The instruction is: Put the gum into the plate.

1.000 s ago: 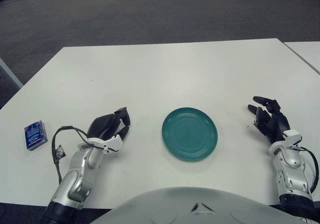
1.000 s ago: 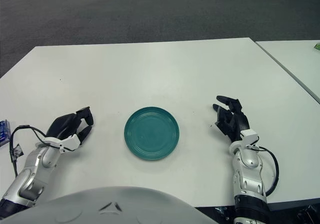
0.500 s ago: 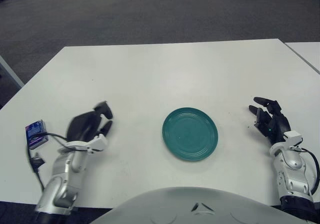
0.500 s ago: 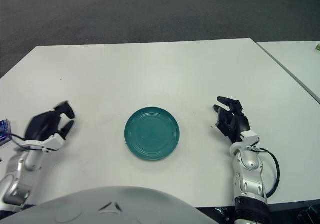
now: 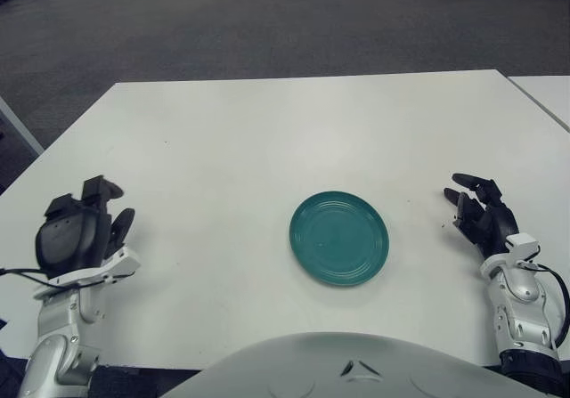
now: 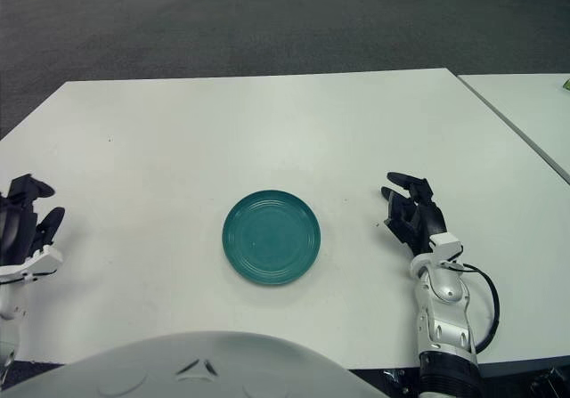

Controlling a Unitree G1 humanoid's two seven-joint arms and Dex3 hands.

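Left eye view: round, ridged teal plate (image 5: 338, 238) on smooth white table (image 5: 267, 131).

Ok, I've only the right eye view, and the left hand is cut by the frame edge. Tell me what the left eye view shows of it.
Observer: The left hand shows whole, fingers open, near the table's left edge.
Operator: Right hand idles right of the plate. Find the gum.
Observer: None shows; the left hand may hide it.
Operator: Describe the forearm.
Observer: The forearm runs down to the frame's bottom left.
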